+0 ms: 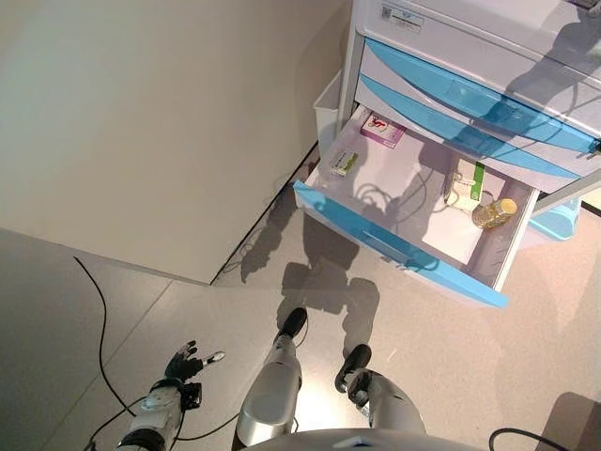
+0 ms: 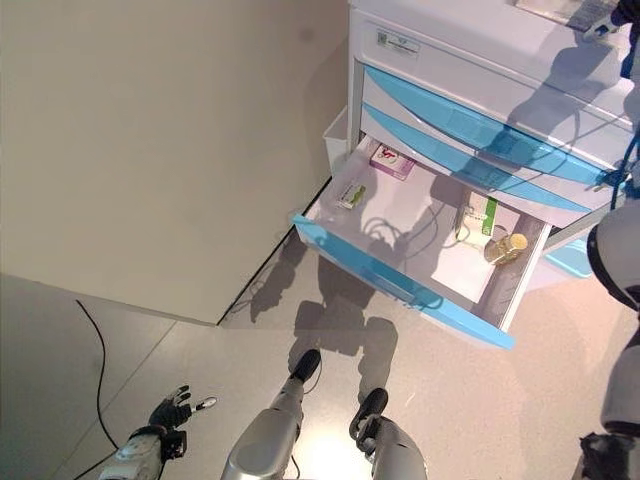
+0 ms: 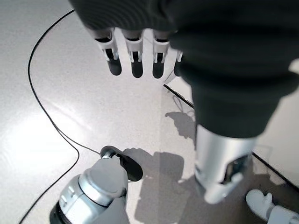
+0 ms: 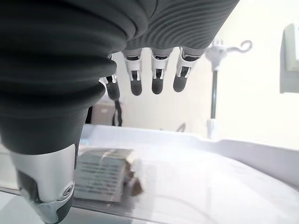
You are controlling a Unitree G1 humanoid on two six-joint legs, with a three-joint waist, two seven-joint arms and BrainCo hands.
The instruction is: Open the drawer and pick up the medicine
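Medicine lay in the open drawer (image 1: pixel 310 193) of a white cart (image 2: pixel 470 60) with blue drawer fronts. A pink box (image 1: pixel 382 129) sat in the back corner by the wall side. A small green and white box (image 1: pixel 345 163) lay near that same side wall, closer to the blue front. A taller green and white box (image 1: pixel 467 183) and a yellowish bottle (image 1: pixel 495 212) lay on its side at the far side wall, just beside each other. The boxes looked light and stiff, easy to pinch by their flat sides. The bottle looked smooth and round, so it might roll or slip. The middle of the drawer floor was bare, with room to reach down, but the side walls stood close to each thing.

The left hand (image 1: pixel 184 363) hung low by the floor, fingers straight and spread, with nothing in it. The right hand (image 4: pixel 154 74) was up over the cart top near a clear tray (image 4: pixel 196 163), fingers straight, thumb apart, empty.
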